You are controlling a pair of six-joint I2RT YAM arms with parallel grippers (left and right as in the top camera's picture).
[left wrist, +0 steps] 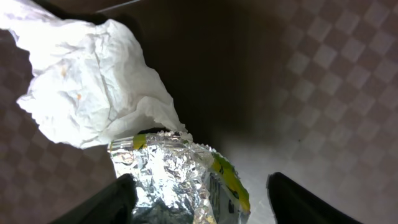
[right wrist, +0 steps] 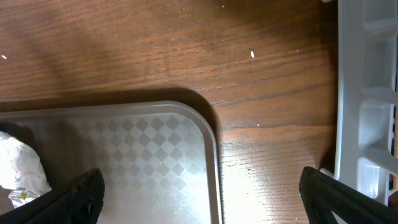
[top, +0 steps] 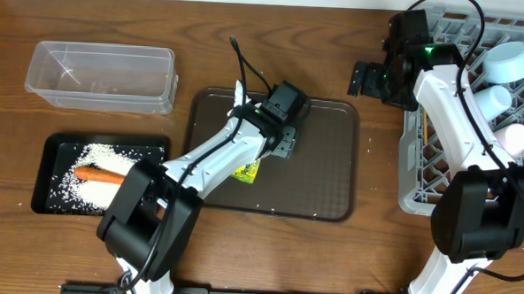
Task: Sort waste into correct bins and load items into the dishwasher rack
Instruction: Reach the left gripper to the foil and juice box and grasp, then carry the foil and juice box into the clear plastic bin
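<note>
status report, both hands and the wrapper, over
Left hand open, straddling foil wrapper on brown tray. Right hand open, empty, over table by rack. Crumpled white paper touching wrapper.

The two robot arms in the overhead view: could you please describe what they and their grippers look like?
The left arm and right arm have white links joined by bulky black housings, with black cables looping alongside. The left gripper and right gripper are black. A green light glows near the right wrist.
</note>
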